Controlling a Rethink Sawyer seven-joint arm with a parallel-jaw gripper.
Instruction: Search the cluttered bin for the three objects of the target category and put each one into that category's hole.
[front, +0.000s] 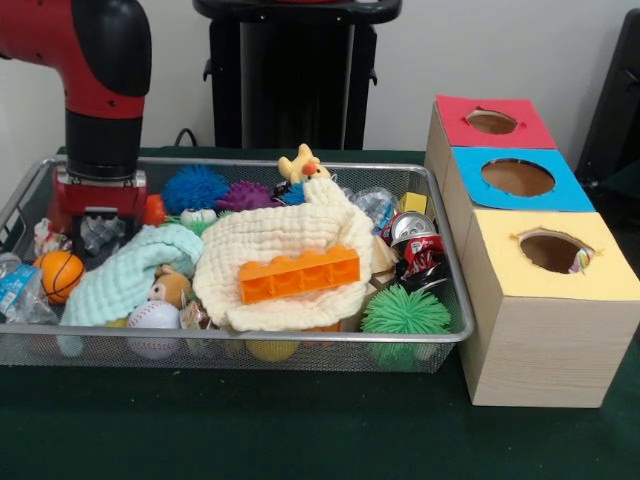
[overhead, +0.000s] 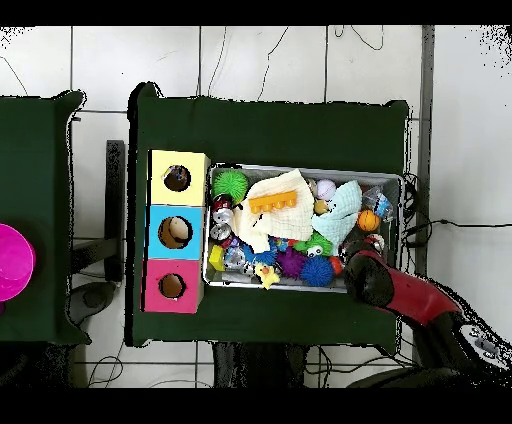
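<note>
Red and black, my arm (front: 100, 90) comes down at the left end of the wire-mesh bin (front: 230, 352). Its pincer (front: 98, 232) sits low among the clutter, and I cannot tell whether it is wide, narrow or holding anything. Just left of it I see a small orange basketball (front: 60, 274) against the bin's left wall. A mint-green cloth (front: 130, 275) drapes just right of the pincer, with a baseball (front: 153, 325) below it at the front wall.

Behind these lie a blue spiky ball (front: 194, 187) and a purple spiky ball (front: 246, 195) along the back wall. A cream cloth (front: 290, 255) is heaped over the middle of the bin, and an orange toy brick (front: 299, 274) rests on top of it. A yellow duck (front: 300, 163) peeks over the back rim.

Further right, a red drink can (front: 416, 245) lies tilted, with a green spiky ball (front: 405, 312) in the front right corner.

On the green desk (front: 250, 430), just beside the bin's right end, stand three wooden boxes in a row, each with a round hole on top: red-topped (front: 492, 122) farthest back, blue-topped (front: 518, 178) in the middle, yellow-topped (front: 553, 252) nearest. I cannot tell which items belong to the target category.
</note>
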